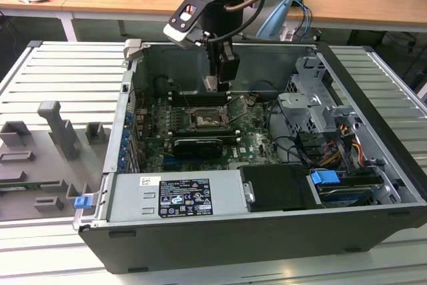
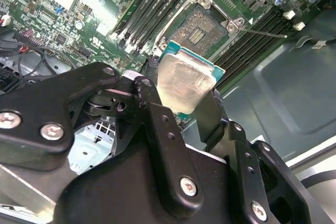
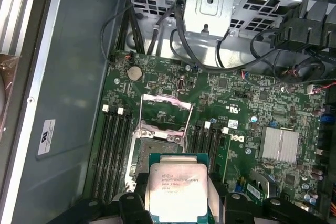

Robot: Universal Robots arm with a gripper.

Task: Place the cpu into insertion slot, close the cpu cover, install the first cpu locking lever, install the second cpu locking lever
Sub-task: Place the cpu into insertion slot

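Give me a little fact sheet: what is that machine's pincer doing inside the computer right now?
pincer: shut on the cpu, gripping two opposite edges
cpu: held above the green board, not seated
insertion slot: empty, dark grid uncovered
cpu cover: open
setting: open computer case on a ribbed metal table

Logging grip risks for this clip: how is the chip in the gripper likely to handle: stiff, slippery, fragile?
The chip looks stiff: a flat metal-topped plate, held unbent by its edges in the gripper. Its smooth, shiny top is probably slippery. Thin, with a green board rim, it seems light and likely fragile if dropped.
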